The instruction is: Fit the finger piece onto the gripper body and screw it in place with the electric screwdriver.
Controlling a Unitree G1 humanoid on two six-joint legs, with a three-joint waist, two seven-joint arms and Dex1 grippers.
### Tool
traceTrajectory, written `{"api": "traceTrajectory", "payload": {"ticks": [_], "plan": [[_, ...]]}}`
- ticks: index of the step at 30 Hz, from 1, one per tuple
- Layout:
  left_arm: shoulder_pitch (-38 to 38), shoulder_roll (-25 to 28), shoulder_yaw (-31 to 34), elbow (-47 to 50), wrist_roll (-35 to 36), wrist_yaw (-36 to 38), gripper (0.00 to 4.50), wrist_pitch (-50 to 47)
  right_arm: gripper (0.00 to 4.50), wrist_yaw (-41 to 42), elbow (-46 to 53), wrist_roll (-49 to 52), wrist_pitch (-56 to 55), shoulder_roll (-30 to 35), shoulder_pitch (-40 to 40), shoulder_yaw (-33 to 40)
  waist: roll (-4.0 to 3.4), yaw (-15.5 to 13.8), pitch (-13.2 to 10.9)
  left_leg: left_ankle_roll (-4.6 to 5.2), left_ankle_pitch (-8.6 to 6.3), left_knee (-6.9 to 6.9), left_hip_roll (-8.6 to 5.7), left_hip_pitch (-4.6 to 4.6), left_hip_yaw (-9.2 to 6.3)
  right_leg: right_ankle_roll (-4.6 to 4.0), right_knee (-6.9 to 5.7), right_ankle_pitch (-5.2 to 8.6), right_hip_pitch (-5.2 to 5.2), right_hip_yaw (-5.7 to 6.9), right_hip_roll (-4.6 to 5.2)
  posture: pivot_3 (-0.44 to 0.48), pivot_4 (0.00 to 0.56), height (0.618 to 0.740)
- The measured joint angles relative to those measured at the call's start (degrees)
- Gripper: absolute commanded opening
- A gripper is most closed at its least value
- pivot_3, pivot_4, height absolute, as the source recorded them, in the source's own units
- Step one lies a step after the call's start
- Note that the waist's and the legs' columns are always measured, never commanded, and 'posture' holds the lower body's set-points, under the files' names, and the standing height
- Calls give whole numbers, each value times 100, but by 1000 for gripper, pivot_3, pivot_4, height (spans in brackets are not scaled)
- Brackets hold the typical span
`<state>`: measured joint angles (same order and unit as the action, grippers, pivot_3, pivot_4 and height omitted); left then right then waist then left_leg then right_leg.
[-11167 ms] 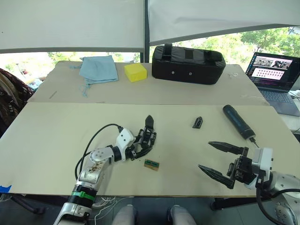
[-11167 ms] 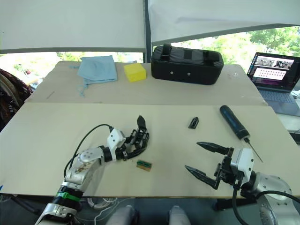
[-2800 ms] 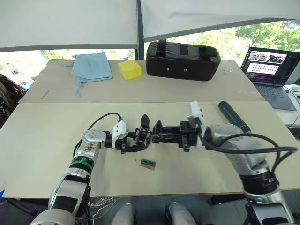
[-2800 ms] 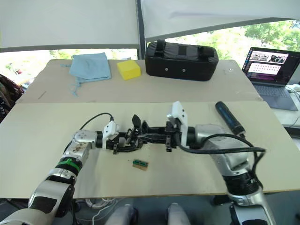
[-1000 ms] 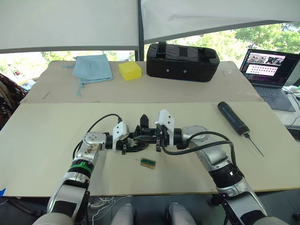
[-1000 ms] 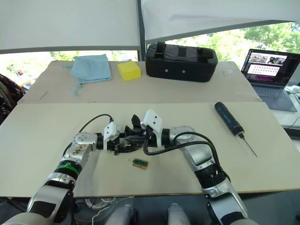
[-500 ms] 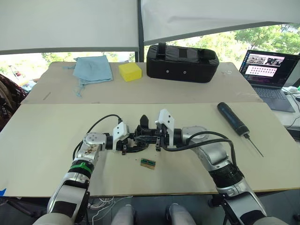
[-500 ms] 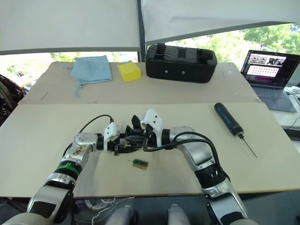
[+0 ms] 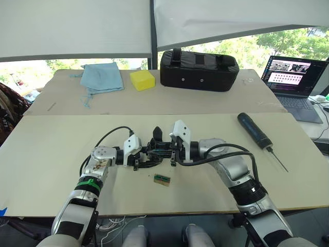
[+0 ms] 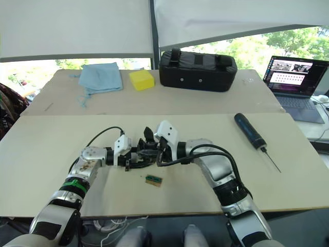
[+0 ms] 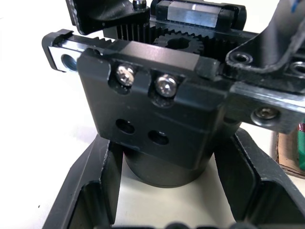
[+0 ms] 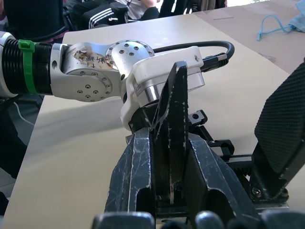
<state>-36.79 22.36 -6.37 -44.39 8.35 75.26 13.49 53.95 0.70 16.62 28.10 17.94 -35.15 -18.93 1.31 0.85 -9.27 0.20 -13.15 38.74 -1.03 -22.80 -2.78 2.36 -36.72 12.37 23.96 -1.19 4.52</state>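
Looking down at the table (image 9: 51,154), you have the gripper body (image 11: 157,124) at mid-table, clasped round its base by the left gripper (image 11: 167,191). Facing it, your right gripper (image 12: 167,162) pinches the finger piece (image 12: 171,119) upright, just beside its seat. Well off to your right lies the electric screwdriver (image 9: 255,131), nearer the right arm.

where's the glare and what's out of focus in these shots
Left and right eye views: the windows behind the table are only partly blown out, with green trees showing, while the black bag stays readable. Left wrist view: the gripper body is sharp, its two screws catching highlights; the near fingers blur. Right wrist view: the finger piece is crisp and the far tabletop soft.
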Motion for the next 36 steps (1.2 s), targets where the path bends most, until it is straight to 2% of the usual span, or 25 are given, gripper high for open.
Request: {"api": "traceTrajectory", "payload": {"ticks": [16,18,25,27,34,36], "plan": [[66,5,8,75,3,-54,2296,9,410,80,61,-8,104,13,-110,10,0,2,0,0,0,-1,1,-2,-2,-1,0,1,3,0,-1,0,150,740],[68,3,6,82,4,-54,2296,16,1428,113,41,5,-16,9,-64,48,0,1,0,0,0,-1,1,-4,-2,0,1,1,5,-1,-1,0,150,740],[73,4,17,85,22,-54,2296,25,3898,310,-9,26,-656,-169,60,80,1,1,-3,0,0,-1,1,-13,-2,-1,-1,1,15,-2,-2,0,150,740],[73,1,16,85,23,-56,2296,28,4479,287,-12,24,-781,-191,59,114,1,0,-3,0,0,-1,1,-13,-2,-1,-1,1,15,-2,-2,0,150,740],[89,1,27,86,34,-70,2296,36,4479,310,-46,58,-1038,-298,59,297,1,2,-3,0,0,-1,1,-12,-3,-1,-1,0,15,-2,-3,0,150,740],[111,-2,39,89,77,-82,3341,14,4500,350,-48,141,-1149,-335,59,392,1,2,-3,0,0,-1,1,-13,-4,-1,-1,0,16,-2,-2,0,150,740]]}}
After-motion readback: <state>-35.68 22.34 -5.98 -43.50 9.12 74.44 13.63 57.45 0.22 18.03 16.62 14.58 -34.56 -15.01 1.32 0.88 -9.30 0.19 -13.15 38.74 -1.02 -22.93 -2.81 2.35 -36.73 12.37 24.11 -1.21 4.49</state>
